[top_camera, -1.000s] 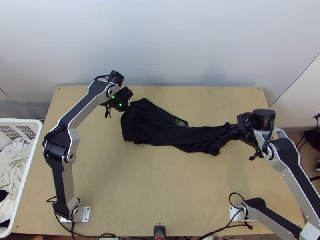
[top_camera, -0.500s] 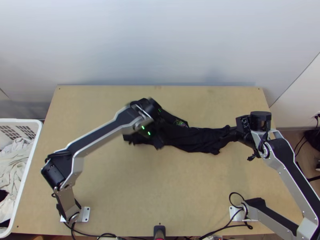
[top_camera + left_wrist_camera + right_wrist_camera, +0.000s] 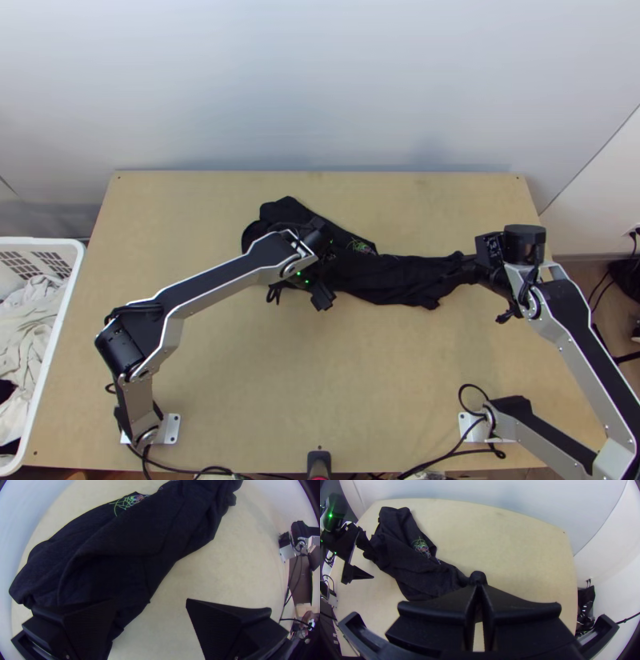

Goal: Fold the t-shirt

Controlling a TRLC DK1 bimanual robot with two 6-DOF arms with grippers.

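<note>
The t-shirt (image 3: pixel 384 280) lies bunched across the far half of the table (image 3: pixel 320 376), clamped at its right end by the right gripper (image 3: pixel 480 586), likely for anchorage, while the left gripper (image 3: pixel 151 603), fingers apart, straddles its near edge

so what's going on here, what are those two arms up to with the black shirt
Two robot arms are working on a black t-shirt, which they're meant to fold. The right arm's end effector is closed on one end of it. The left arm's end effector is open at the other part, one finger over the cloth and the other over bare table. The shirt lies bunched in a long strip, part of its colourful print showing, so it isn't neatly folded yet.
</note>
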